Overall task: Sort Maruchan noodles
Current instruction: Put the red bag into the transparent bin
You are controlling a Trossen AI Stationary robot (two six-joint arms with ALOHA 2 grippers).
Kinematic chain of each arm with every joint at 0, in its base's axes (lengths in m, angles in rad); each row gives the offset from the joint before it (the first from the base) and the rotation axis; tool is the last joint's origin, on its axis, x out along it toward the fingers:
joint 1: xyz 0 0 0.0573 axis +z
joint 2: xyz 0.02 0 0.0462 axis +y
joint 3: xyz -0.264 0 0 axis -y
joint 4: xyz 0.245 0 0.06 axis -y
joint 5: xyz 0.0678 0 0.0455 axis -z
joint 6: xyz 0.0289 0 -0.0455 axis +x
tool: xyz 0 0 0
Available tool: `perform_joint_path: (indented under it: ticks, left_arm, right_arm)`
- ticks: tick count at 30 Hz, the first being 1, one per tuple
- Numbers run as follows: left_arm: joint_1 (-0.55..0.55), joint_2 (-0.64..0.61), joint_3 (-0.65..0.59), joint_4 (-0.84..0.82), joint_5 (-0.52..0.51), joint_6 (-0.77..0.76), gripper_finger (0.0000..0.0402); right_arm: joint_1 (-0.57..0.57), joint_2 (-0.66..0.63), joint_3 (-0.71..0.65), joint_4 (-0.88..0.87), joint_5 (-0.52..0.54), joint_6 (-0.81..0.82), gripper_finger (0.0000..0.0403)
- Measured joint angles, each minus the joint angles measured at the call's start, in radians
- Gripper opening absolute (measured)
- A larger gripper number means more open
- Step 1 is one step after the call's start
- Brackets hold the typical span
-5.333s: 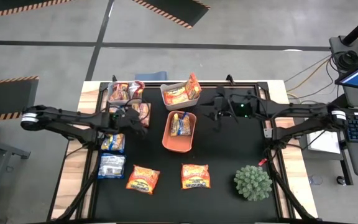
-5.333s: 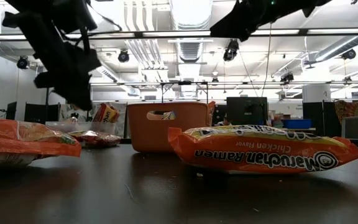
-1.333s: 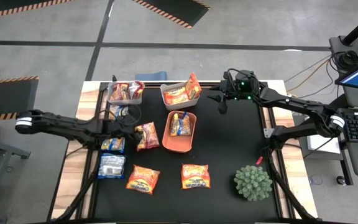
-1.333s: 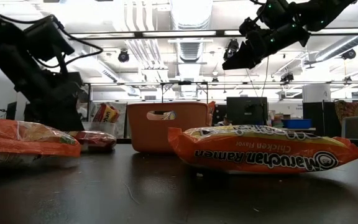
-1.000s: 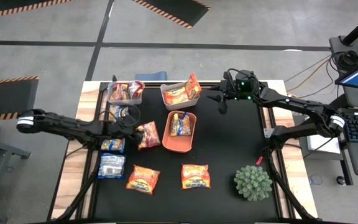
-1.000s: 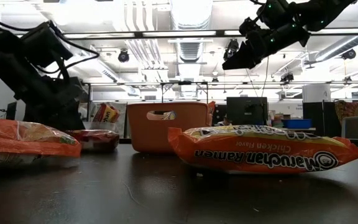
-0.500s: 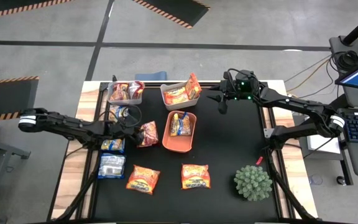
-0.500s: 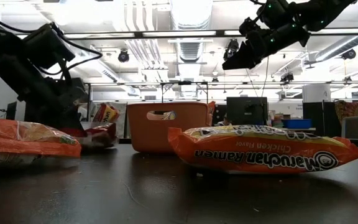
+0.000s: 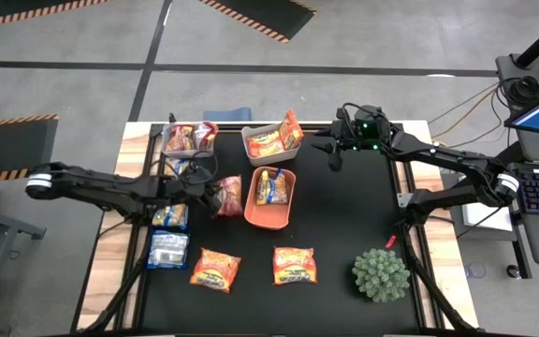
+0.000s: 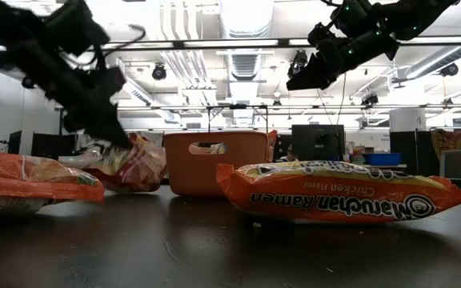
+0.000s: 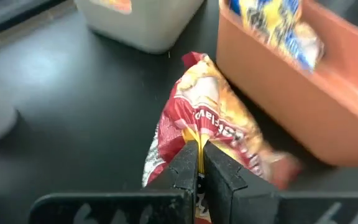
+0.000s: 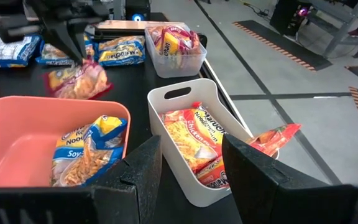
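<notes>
In the low view the orange packet [image 10: 30, 182] at the desk's near edge is cut off by the picture's side. The left claw [image 11: 197, 163] hides the lower part of the red packet [image 11: 211, 134] it pinches, and that packet's print is blurred. The orange tray [image 11: 297, 106] runs past the frame, its blue-and-yellow packet [image 11: 272, 25] smeared.

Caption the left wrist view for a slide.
Left claw shut on a crinkly red-and-yellow plastic ramen packet beside the rounded orange tray.
</notes>
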Motion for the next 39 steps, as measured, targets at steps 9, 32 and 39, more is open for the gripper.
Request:
perform_joint_path:
  ticks: [9,32,39]
  left_arm:
    - [0.000,-0.006,0.198,-0.219,-0.101,0.086,0.0001]
    - [0.022,-0.006,0.546,-0.397,-0.502,0.223,0.0000]
    - [0.107,-0.006,0.587,-0.446,-0.697,0.305,0.0000]
  right_arm:
    - [0.000,0.000,0.000,-0.019,0.000,0.015,0.0157]
    - [0.000,0.000,0.000,-0.030,0.000,0.015,0.0157]
    - [0.000,0.000,0.000,-0.030,0.000,0.006,0.0157]
